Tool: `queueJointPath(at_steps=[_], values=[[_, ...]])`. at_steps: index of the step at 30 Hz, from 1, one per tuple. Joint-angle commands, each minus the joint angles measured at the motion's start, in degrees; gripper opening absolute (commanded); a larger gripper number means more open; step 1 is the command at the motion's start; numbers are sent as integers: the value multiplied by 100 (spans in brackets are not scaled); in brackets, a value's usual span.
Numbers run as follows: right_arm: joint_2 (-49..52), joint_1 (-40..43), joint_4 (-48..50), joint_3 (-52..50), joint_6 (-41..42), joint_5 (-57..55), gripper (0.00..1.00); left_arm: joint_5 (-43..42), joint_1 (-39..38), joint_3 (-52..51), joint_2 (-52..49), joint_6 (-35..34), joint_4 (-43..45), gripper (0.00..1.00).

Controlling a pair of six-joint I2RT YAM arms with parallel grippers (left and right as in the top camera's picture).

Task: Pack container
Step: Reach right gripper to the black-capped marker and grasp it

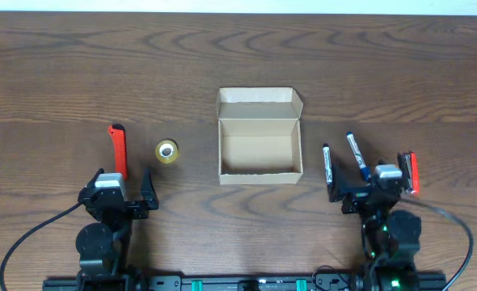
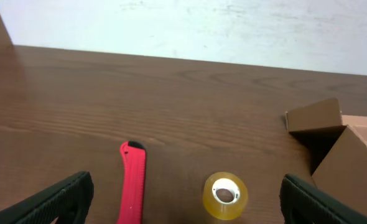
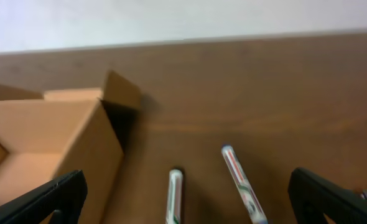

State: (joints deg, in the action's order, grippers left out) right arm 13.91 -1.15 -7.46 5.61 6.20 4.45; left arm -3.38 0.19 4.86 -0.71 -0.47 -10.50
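Container [image 1: 259, 145]: tan cardboard, lid open

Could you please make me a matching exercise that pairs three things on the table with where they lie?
Things:
1. box
2. tape roll
3. markers

Places:
A. right of the box, side by side
B. middle of the table, lid open
C. between the red cutter and the box

Pairs: 1-B, 2-C, 3-A

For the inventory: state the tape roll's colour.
Yellowish, translucent tape; clearest in left wrist view.
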Motion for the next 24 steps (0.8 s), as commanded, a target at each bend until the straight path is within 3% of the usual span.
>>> queueJointPath(at_steps=[1,4,9,14,18,24], values=[[1078,205,-352,1043,81,109,99,275,-20,-160,37,-157,-83,95],[2411,334,-1139,2267,-114,651,99,317,-20,-160,35,44,-87,95],[4538,382,-3296,4830,-481,1099,99,341,-20,-153,35,236,-109,95],[6059,380,-5158,6749,-708,1532,99,358,-20,-144,9,323,-131,95],[6551,321,-5571,7169,-708,1878,99,361,-20,-138,-79,304,-149,95],[6699,-184,-6153,7138,-444,-129,99,363,-20,-127,-334,304,-168,95]])
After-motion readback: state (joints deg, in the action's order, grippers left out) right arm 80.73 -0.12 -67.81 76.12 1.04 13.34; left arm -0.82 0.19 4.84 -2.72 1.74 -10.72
